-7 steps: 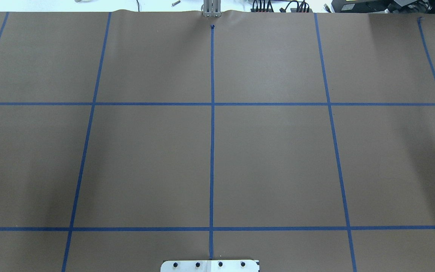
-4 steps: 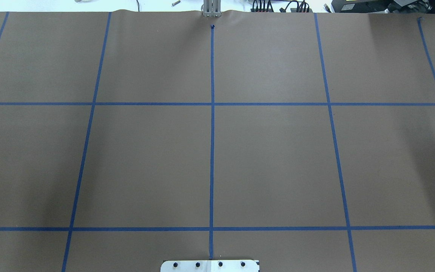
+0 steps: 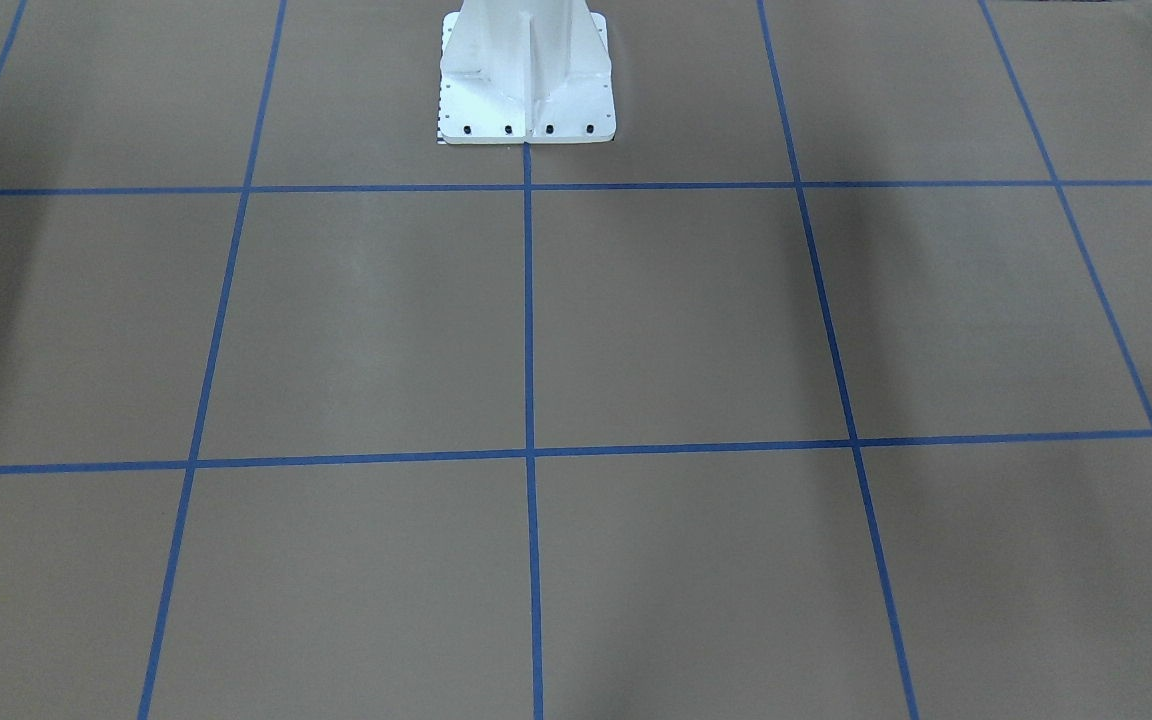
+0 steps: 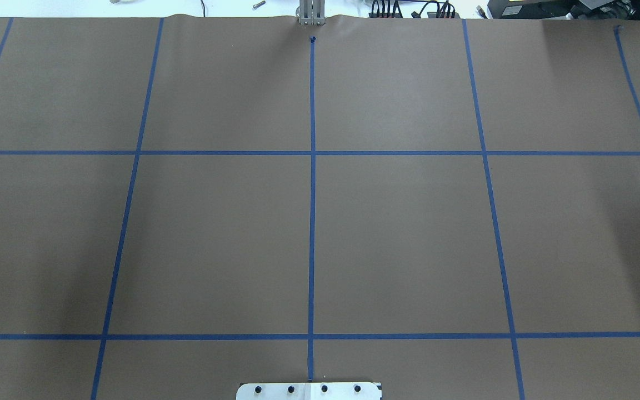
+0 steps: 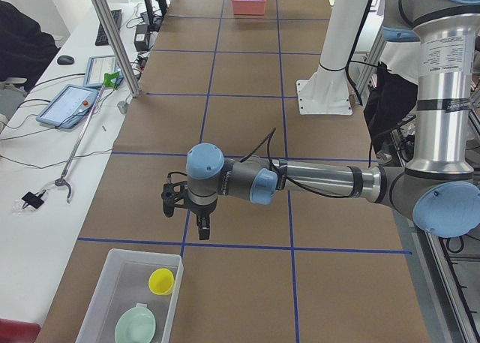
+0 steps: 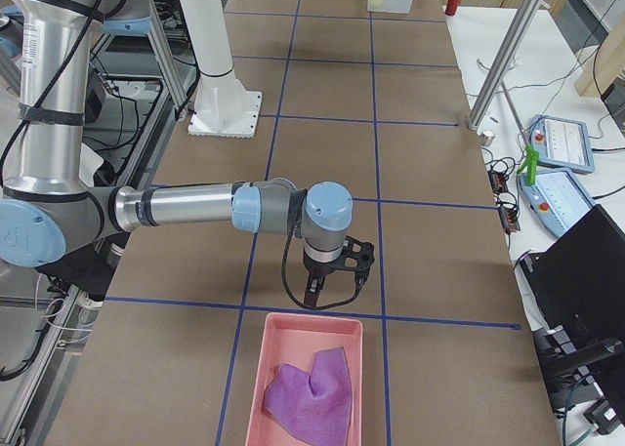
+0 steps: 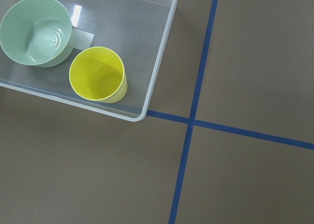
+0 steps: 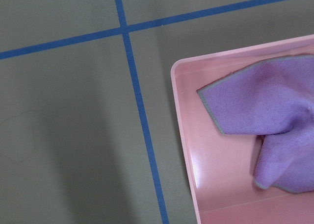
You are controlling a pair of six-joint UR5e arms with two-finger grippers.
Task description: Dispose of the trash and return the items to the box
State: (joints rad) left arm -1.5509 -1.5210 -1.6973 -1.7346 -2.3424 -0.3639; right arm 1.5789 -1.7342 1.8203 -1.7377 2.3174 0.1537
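You get bright, even, diffuse light across worktop (image 4: 409, 233). Shadows soft and broad with blurred edges, darkest at front view's left edge and overhead's right side. White glare patch on clear bin (image 7: 127, 13) floor; faint sheen on pink tray (image 8: 216, 185) floor. All your views sharp, in focus.

Overhead and front cameras face each other over the table (image 4: 409, 233), sharing the base (image 4: 309, 391); side cameras look along it, wrist cameras closely down.
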